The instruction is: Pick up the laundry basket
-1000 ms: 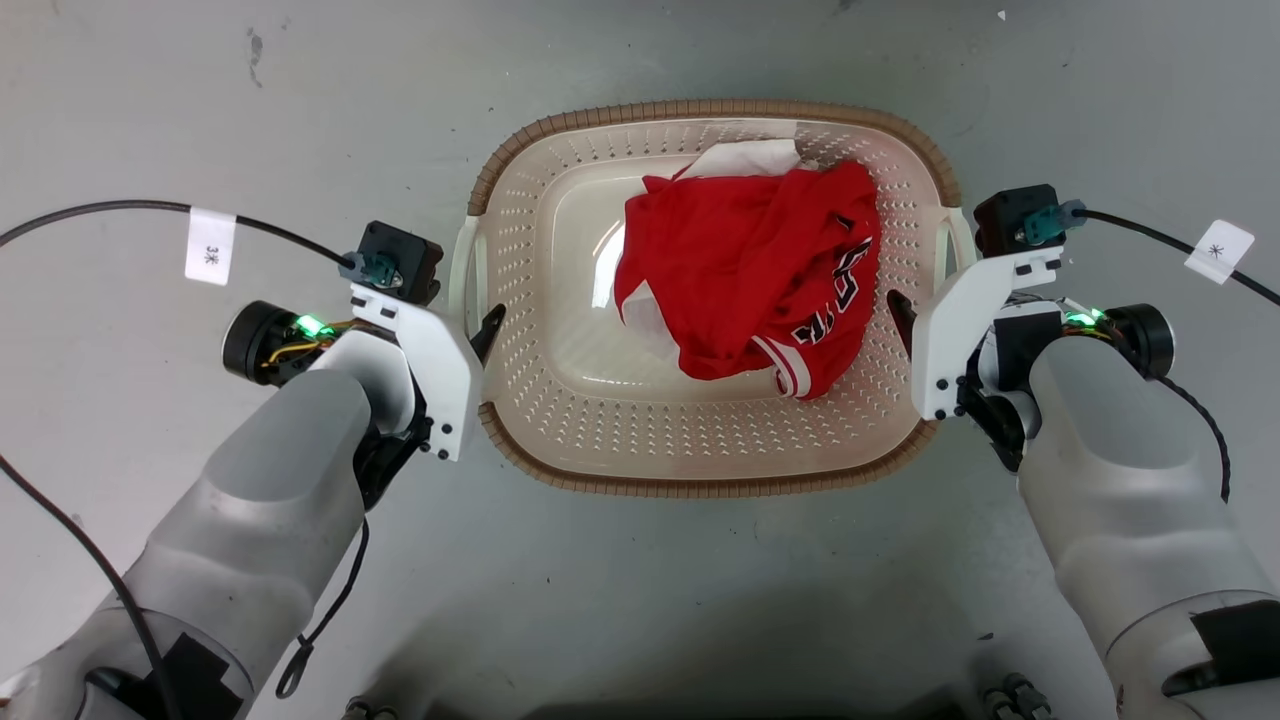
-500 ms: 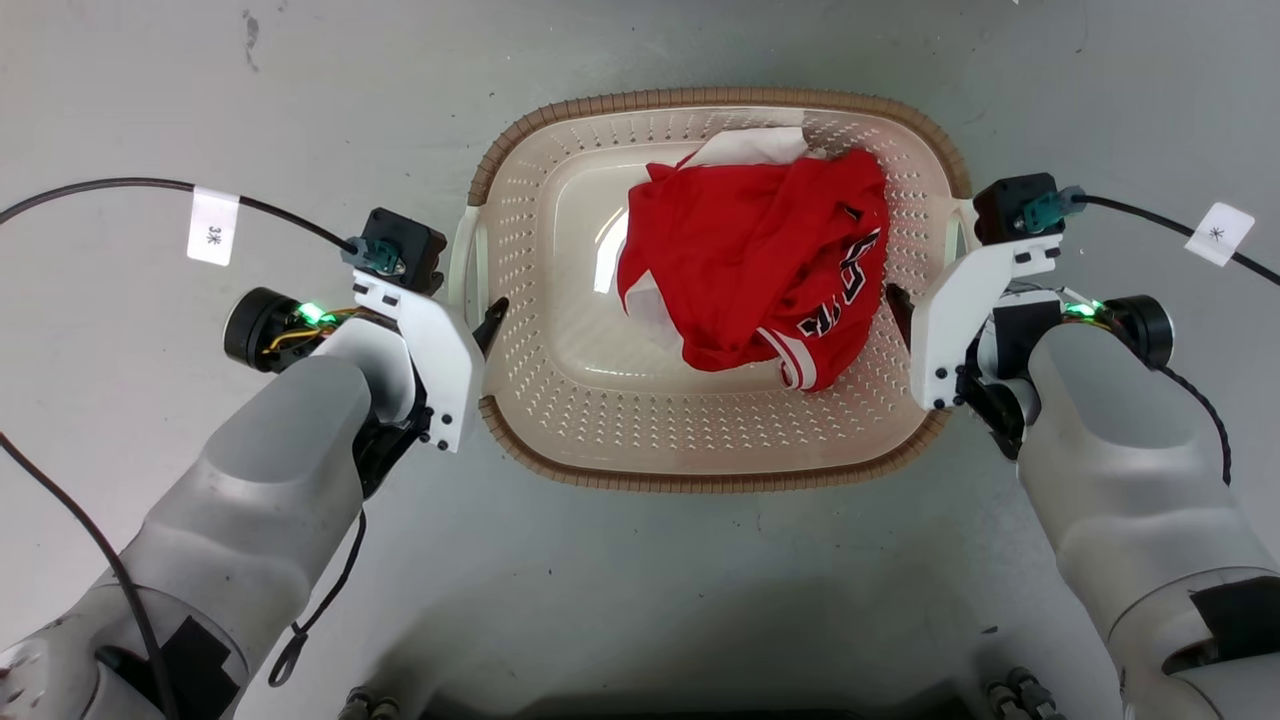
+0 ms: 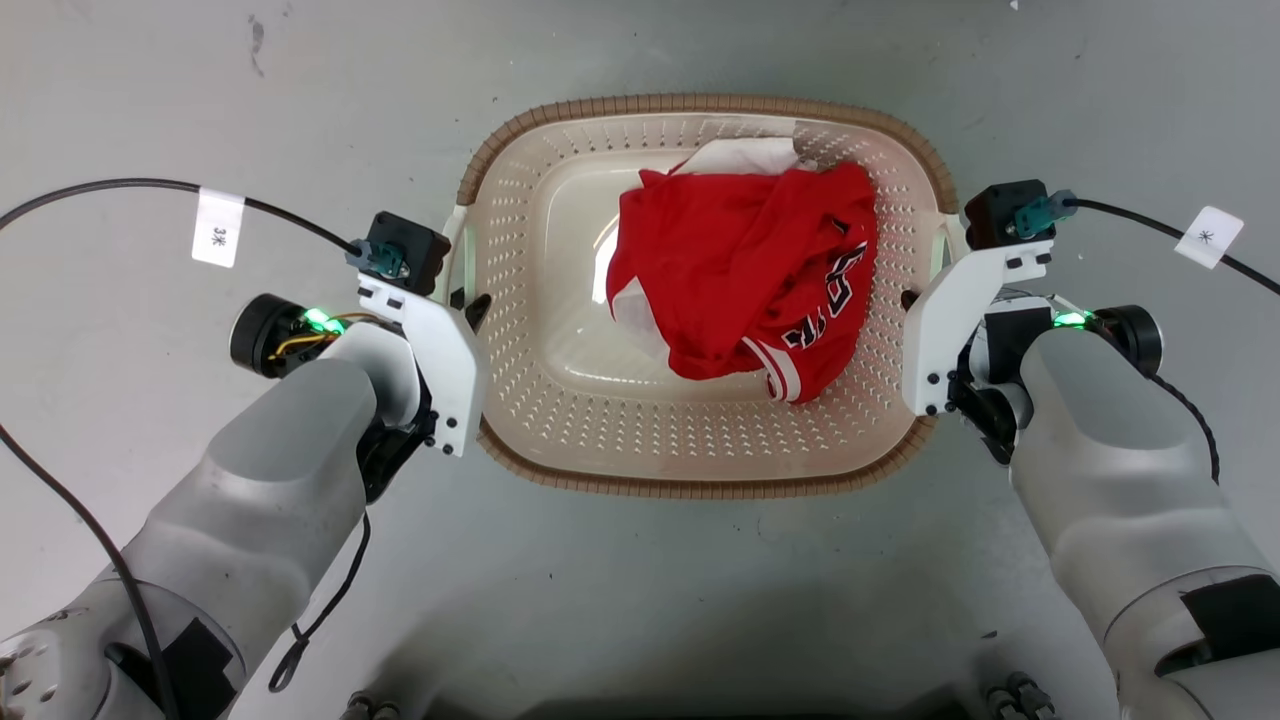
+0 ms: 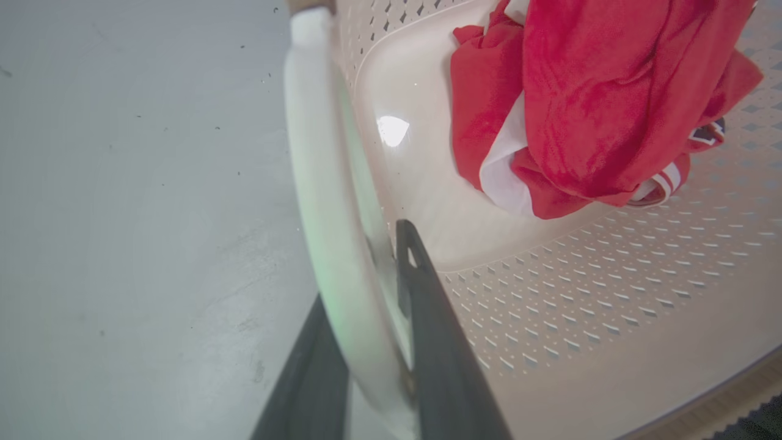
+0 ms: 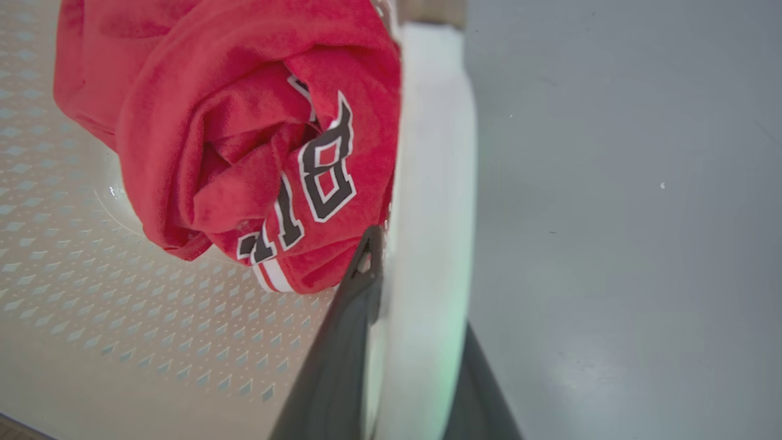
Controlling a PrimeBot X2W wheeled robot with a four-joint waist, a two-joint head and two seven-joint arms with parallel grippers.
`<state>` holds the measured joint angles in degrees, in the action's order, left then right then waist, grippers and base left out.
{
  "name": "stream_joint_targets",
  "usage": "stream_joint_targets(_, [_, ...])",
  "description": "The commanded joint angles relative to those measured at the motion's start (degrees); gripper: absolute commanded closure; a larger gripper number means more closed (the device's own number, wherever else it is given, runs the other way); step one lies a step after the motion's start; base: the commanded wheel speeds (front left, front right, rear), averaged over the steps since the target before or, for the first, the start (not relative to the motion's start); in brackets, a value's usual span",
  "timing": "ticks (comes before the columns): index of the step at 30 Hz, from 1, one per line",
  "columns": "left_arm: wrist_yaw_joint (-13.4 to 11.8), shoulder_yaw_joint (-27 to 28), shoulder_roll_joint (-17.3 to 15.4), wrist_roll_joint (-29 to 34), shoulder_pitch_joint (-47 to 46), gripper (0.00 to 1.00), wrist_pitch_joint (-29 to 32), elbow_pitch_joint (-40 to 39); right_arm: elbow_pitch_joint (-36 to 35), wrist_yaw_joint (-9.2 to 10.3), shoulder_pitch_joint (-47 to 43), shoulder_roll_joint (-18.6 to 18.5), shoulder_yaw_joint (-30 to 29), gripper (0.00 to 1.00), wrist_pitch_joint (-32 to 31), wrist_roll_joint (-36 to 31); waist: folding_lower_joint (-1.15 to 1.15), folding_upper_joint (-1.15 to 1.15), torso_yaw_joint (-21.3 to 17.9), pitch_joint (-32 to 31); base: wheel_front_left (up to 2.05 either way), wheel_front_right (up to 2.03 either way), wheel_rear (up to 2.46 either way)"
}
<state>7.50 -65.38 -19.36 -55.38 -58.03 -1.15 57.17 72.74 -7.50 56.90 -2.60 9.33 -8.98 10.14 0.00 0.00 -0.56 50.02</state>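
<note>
The laundry basket (image 3: 700, 488) holds a crumpled red shirt (image 3: 740, 270) with black-and-white lettering and striped trim. The shirt is heaped toward the basket's right side and far edge, with a bit of white cloth (image 3: 745, 155) peeking out behind it. The left half of the basket's glossy bottom is bare.

The basket is cream plastic, a rounded rectangle with rows of small holes in its sloping walls, a brown woven-look rim and a white handle on each short side. It sits over the grey floor (image 3: 150, 100), straight ahead between the two arms. I cannot tell whether its base touches the floor.

The left claw (image 3: 468, 303) is clamped on the left handle (image 4: 317, 183), with one dark finger (image 4: 427, 336) inside the basket wall and the other outside. The right claw (image 3: 905, 298) grips the right handle (image 5: 434, 183) the same way, its inner finger just beside the shirt. Both pale forearms reach in from the near corners, wrists turned inward toward the basket.
</note>
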Motion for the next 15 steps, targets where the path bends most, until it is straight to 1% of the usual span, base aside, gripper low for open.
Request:
stream_joint_targets(1, [-0.1,-1.2,-1.1,-0.7,0.3,1.00,0.6,-0.2,0.3,0.02,-0.1,-0.5,0.5,1.00,-0.2,0.3,0.00,0.00,-0.2,-0.7,0.00,0.00,0.00])
stream_joint_targets(7, [-0.1,-4.0,-2.0,-3.6,1.5,1.00,2.7,-1.3,0.6,0.02,-1.1,-0.5,2.6,1.00,-1.8,0.1,0.00,0.00,-0.4,-4.6,0.00,0.00,0.00])
stream_joint_targets(11, [0.0,-6.0,-2.9,-5.6,2.5,1.00,6.4,-3.9,0.7,0.02,-1.6,-0.5,3.9,1.00,-4.6,-0.3,0.00,0.00,-0.5,-8.6,0.00,0.00,0.00])
stream_joint_targets(15, [0.0,-7.2,-4.6,-7.2,3.0,1.00,11.4,-7.1,0.8,0.02,-2.2,-0.5,5.8,1.00,-9.7,0.6,0.00,0.00,-0.6,-13.0,0.00,0.00,0.00])
